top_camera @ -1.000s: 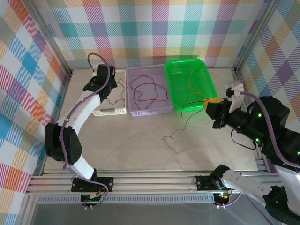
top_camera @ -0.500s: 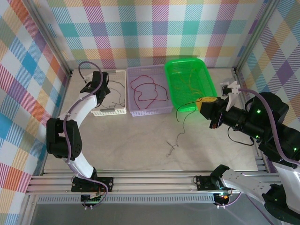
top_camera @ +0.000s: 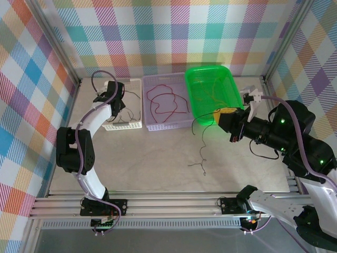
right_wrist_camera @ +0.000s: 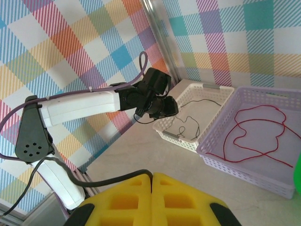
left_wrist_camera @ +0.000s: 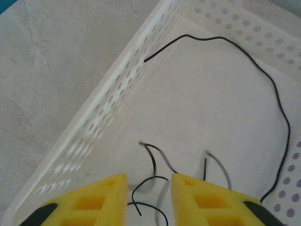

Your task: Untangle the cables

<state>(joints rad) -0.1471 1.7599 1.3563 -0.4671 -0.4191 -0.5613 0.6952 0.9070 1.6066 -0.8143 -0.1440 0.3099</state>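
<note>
Left gripper (left_wrist_camera: 148, 183) stands parted above partly blurred black cable (left_wrist_camera: 278, 103); right gripper (right_wrist_camera: 151, 178) clamps hanging cable (right_wrist_camera: 120, 177).

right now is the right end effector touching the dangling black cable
Touching: right wrist view shows the black cable pinched in the shut right end effector.

Robotics lab test cell: aluminium-profile frame (top_camera: 174, 202), plaid backdrop walls (top_camera: 158, 31), arm bases (top_camera: 103, 205) on rails.

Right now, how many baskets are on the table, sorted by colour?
white basket: 1
purple basket: 1
green basket: 1
Total: 3
</note>
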